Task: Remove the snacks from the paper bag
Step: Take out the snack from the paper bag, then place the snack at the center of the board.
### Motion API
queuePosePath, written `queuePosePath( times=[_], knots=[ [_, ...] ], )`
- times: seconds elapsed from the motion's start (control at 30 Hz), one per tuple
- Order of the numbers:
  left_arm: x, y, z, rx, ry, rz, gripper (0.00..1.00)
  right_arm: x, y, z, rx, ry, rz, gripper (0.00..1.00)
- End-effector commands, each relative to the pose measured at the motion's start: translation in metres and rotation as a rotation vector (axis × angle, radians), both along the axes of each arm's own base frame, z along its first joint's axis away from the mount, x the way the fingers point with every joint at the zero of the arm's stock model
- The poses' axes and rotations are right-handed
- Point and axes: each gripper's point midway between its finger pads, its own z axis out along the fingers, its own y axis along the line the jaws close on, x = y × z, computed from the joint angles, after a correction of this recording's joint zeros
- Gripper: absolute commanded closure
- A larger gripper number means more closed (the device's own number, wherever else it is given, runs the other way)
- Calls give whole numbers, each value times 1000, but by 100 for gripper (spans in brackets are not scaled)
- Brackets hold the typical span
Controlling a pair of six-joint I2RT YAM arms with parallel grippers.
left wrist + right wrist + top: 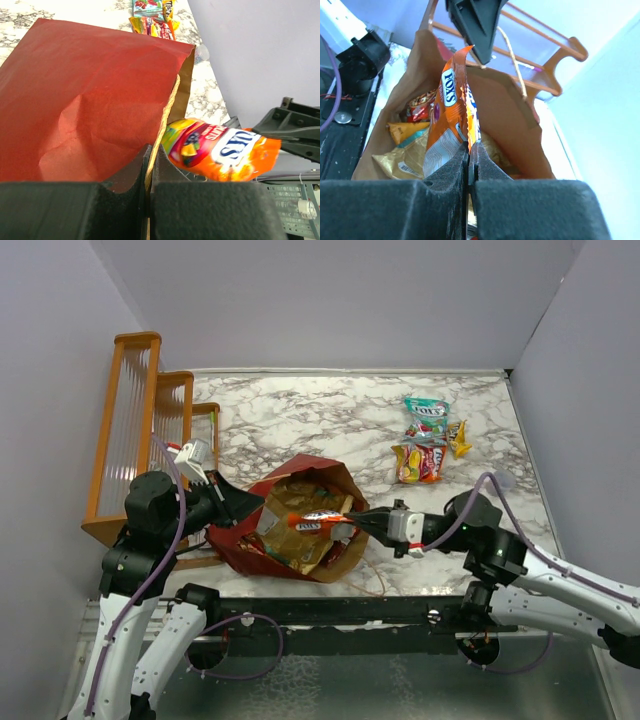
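Observation:
The dark red paper bag [262, 545] stands upright mid-table, its kraft inside showing. My left gripper [250, 506] is shut on the bag's rim by the tan handle [167, 112]. My right gripper [356, 524] is shut on the end of an orange snack packet [318, 522], which hangs over the bag's mouth. In the right wrist view this orange packet [451, 112] rises from my shut right gripper [470, 150], with a gold packet [402, 162] and a red packet [420, 107] inside the bag [510, 110] behind it. In the left wrist view the packet [225, 150] sits beside the bag's red wall [85, 100].
A teal-white pouch [426, 415], red-yellow candy packs [420, 462] and a small yellow pack [459, 438] lie on the marble at the back right. An orange wooden rack [130, 430] stands along the left wall. Grey walls enclose the table.

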Motion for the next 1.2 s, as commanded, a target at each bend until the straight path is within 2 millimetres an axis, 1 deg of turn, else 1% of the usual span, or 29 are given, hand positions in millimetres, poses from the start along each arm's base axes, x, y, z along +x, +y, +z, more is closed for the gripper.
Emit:
queuePosePath(
  times=[0.0, 0.13, 0.23, 0.3, 0.37, 0.47, 0.57, 0.6, 0.73, 0.83, 0.9, 1.0, 1.17],
  knots=[
    [0, 2, -5, 7, 11, 17, 100, 8, -24, 56, 110, -87, -106, 99],
    [0, 2, -6, 9, 15, 18, 100, 24, -43, 96, 230, -133, -238, 99],
    [0, 3, -6, 9, 15, 20, 100, 42, -57, 120, 314, -141, -361, 99],
    [-1, 3, -5, 11, 16, 22, 100, 55, -65, 131, 355, -133, -449, 99],
    [-2, 4, -5, 15, 16, 25, 100, 68, -76, 139, 396, -130, -543, 99],
    [-2, 5, -3, 17, 14, 31, 100, 89, -100, 142, 454, -140, -724, 99],
    [-2, 5, -4, 16, 20, 33, 100, 98, -115, 142, 478, -177, -825, 98],
    [-2, 5, -4, 14, 19, 33, 100, 99, -119, 140, 478, -190, -848, 99],
    [-1, 4, -4, 12, 22, 30, 100, 112, -145, 133, 497, -207, -1021, 99],
    [0, 3, -2, 10, 21, 25, 100, 123, -166, 119, 483, -229, -1156, 99],
    [0, 3, -1, 9, 19, 24, 100, 136, -178, 105, 485, -204, -1218, 99],
    [-1, 3, 1, 5, 15, 24, 100, 160, -194, 78, 443, -144, -1262, 99],
    [-5, -1, 11, -17, -17, -7, 100, 198, -248, 32, 405, -54, -1462, 99]
  ],
)
